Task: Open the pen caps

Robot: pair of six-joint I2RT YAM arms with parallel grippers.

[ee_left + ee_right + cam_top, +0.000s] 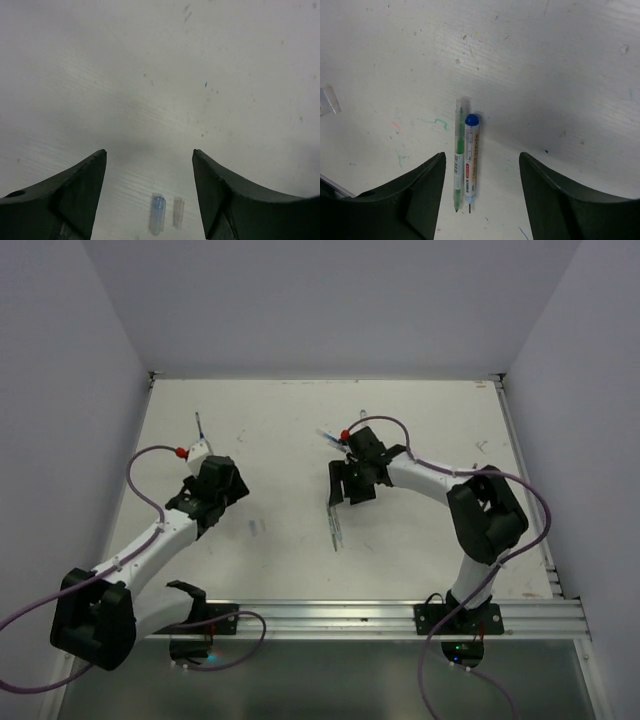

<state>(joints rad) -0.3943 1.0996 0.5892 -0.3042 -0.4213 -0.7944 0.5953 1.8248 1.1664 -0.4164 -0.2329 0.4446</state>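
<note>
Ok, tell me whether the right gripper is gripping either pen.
No, the right gripper is open, and the green pen and the blue-tipped pen lie on the table clear of both fingers.

Left arm (150, 540): runs from its base at near left, forward and rightward, in a low slant. Left hand (210, 490) points downward; its two dark fingers (75, 195) stand wide apart, tips level. Right arm (485, 520): rises from its base at near right to a bent elbow, and the forearm reaches left and away. Right hand (348, 485) also points downward, its fingers (560, 195) wide apart, tips level. The two hands are well apart from each other.
</note>
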